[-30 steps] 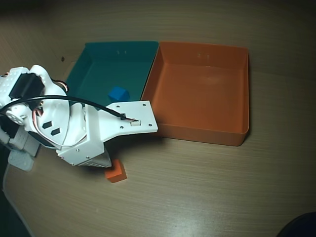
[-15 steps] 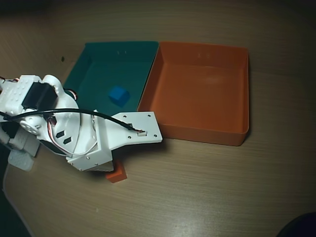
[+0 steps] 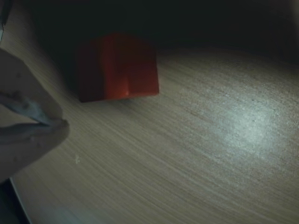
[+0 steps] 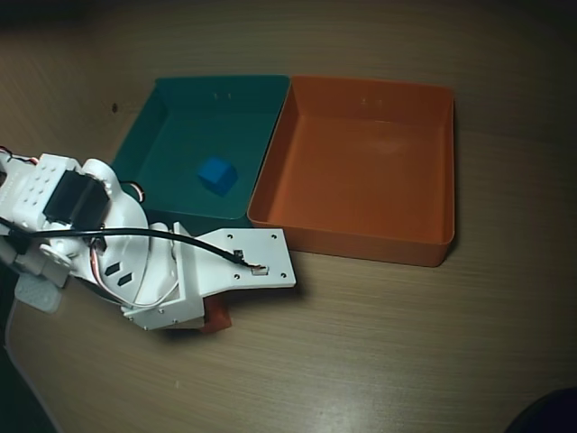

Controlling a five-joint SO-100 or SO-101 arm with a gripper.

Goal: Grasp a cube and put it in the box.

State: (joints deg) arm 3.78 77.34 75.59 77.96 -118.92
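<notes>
The small orange cube (image 3: 117, 67) sits on the wooden table, in shadow at the upper left of the wrist view. Only a sliver of the cube (image 4: 217, 319) shows in the overhead view, peeking out from under the white arm. My gripper (image 3: 57, 124) enters the wrist view from the left as pale fingers (image 3: 30, 137), just left of and below the cube and not touching it. The jaws are shut, with nothing between them. In the overhead view the arm's plate hides the gripper. The orange box (image 4: 361, 236) stands at the upper right.
A teal tray (image 4: 171, 117) adjoins the box's left side and holds a small blue cube (image 4: 216, 175). The arm's base (image 4: 41, 203) is at the left table edge. A dark object (image 4: 545, 413) sits at the bottom right corner.
The arm has swung toward the front of the table and lowered over the orange cube, covering most of it. The blue cube is now fully uncovered.
</notes>
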